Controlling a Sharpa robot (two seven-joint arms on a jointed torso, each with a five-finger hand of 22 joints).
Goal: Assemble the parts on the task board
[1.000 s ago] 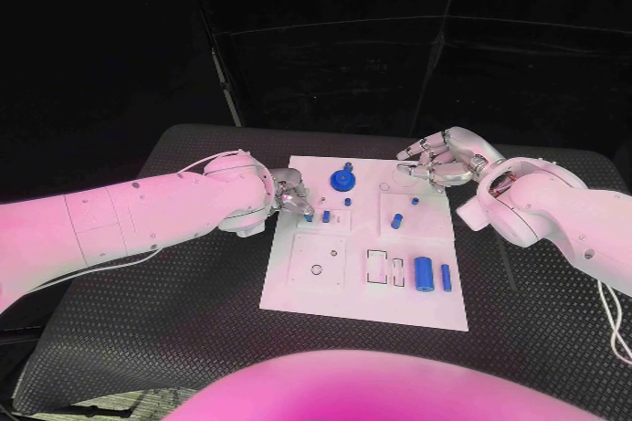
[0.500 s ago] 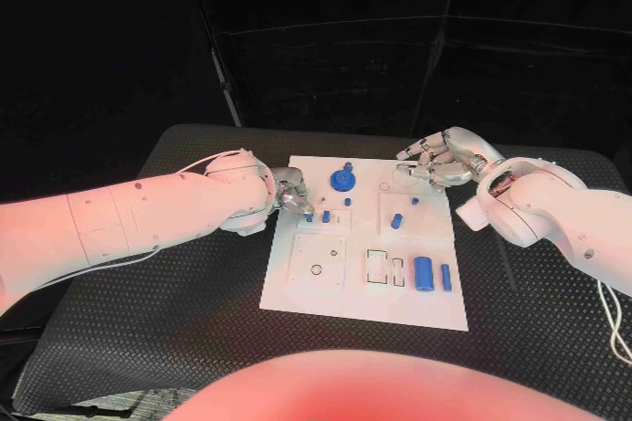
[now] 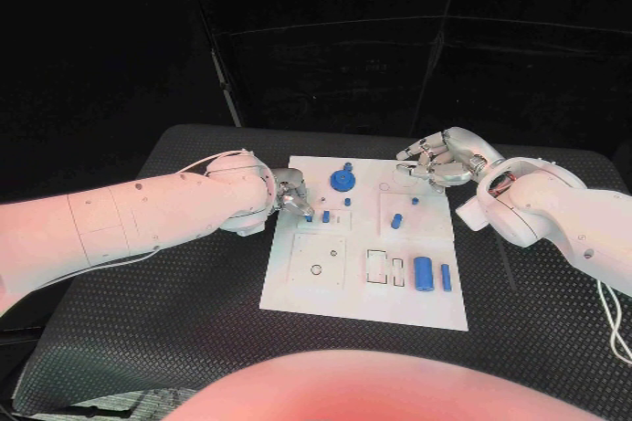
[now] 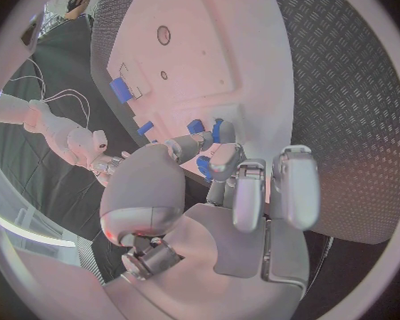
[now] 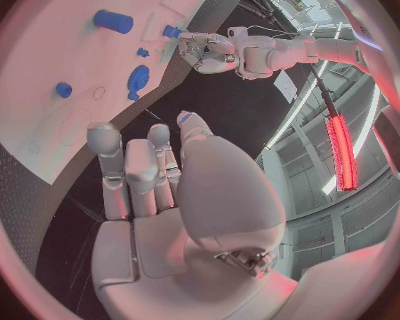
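In the head view we see the white task board (image 3: 363,298) in the middle of the black bench (image 3: 158,339), with our left hand (image 3: 289,200) at its left edge, fingertips down on a small blue peg (image 3: 310,217) in the far-left block of sockets; we judge we are there to seat or pinch that peg, and a second small peg (image 3: 327,216) stands just to its right. Our right hand (image 3: 438,162) hovers over the board's far right corner, fingers curled in and carrying nothing, presumably parked to keep clear. The blue disc (image 3: 342,179) lies far of the left hand, and the large blue cylinder (image 3: 424,272) lies well apart toward the near right. In the left wrist view the left hand (image 4: 227,185) has its fingers (image 4: 220,158) drawn narrowly together around the blue peg (image 4: 204,168), touching it; whether it truly grips the peg we cannot tell. In the right wrist view the right hand (image 5: 156,185) holds its fingers folded together over nothing, with the board (image 5: 40,85) beyond them and the blue disc (image 5: 138,78) near the fingertips but apart.
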